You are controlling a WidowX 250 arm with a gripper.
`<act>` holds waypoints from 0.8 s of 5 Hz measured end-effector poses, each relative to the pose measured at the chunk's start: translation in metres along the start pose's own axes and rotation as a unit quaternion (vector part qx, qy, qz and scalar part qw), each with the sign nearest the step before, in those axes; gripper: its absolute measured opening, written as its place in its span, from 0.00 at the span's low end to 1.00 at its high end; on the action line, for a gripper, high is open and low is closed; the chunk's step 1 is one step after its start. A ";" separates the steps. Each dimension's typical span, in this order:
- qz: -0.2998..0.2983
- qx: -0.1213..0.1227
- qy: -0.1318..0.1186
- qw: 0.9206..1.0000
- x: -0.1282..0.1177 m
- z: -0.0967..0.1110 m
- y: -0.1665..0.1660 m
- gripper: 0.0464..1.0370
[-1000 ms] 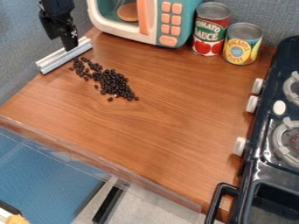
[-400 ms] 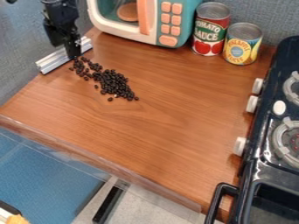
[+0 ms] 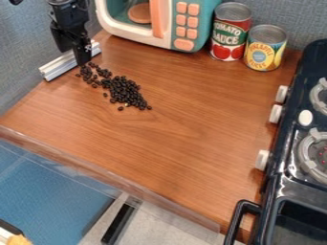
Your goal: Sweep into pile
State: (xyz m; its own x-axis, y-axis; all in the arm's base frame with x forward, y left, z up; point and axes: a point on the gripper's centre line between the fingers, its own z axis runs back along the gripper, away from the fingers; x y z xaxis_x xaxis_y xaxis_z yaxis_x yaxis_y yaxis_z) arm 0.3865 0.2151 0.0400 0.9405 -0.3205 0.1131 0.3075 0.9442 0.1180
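Wall [image 3: 22, 52], grey-blue, rises at the far left, behind the brown countertop [image 3: 172, 143]. Low in the left corner, beyond the counter's front edge, a small orange thing [image 3: 18, 239] lies partly out of view, with a blue surface [image 3: 48, 186] next to it. A ridged silver bar [image 3: 56, 70] lies aslant near the counter's upper left edge. The black gripper [image 3: 83, 61] hangs down in front of the bar's right part, its tip low over the counter, just beside the upper left end of the dark beans. It is wide open; I cannot tell whether it touches the bar. The beans [image 3: 125, 91] lie on the counter's upper left part, thin and scattered near the gripper, densest toward the lower right, with a few loose beans around the edges. Up and right of them stands a toy microwave [image 3: 213, 10], teal and white, with an orange handle and orange buttons. Right of it, 2 cans stand upright: a red can [image 3: 230, 36], then a shorter yellow-and-blue can [image 3: 264, 49] just beside it. Along the right edge sits a black toy stove [image 3: 290, 160], with white knobs, grey burner grates and a black handle low in front.
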 end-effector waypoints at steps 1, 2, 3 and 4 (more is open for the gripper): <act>0.001 -0.004 0.005 1.000 -0.001 -0.004 0.000 0.96; 0.001 -0.003 0.004 1.000 0.002 0.000 0.001 0.96; 0.003 -0.004 0.008 1.000 0.001 -0.005 0.002 0.96; 0.004 -0.003 0.019 1.000 -0.002 -0.013 0.002 0.96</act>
State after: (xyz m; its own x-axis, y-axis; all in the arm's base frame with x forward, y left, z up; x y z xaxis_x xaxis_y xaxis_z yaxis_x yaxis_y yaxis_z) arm 0.3872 0.2191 0.0270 0.9474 -0.3105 0.0773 0.3012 0.9470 0.1121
